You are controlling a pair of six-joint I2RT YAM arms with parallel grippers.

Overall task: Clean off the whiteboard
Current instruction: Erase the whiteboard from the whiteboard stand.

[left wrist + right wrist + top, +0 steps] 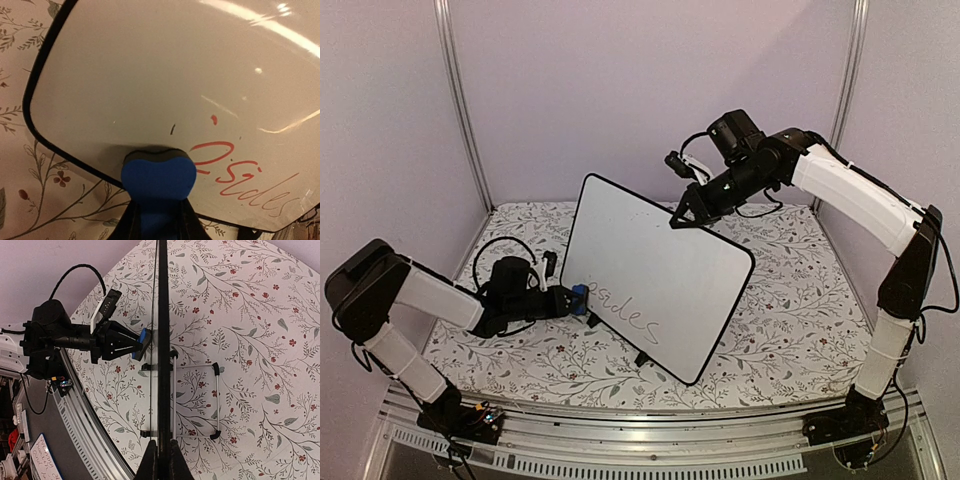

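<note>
The whiteboard [655,270] stands near the middle of the table [800,300], on the flowered cloth. It is tipped on a slant, so one rounded corner points down toward the near edge and another points up toward the back wall. The right gripper [682,216] reaches in from the back right, its two fingers closed narrowly on the board's black rim at the upper edge. In the right wrist view the board shows edge-on as a thin dark line running up from between those fingers. A wire stand [216,400] with small black feet sits behind the board on the cloth. The left gripper [570,298] comes in low from the left and is clamped on a blue eraser [579,297]. The eraser's dark face is pressed flat against the white surface near the left rim. Handwriting [240,185] runs along the lower part of the board, just to the right of the eraser; it looks red in the left wrist view. A small red dab [214,119] and a short dark stroke [172,129] lie above it. The rest of the surface shows white with glare streaks.
</note>
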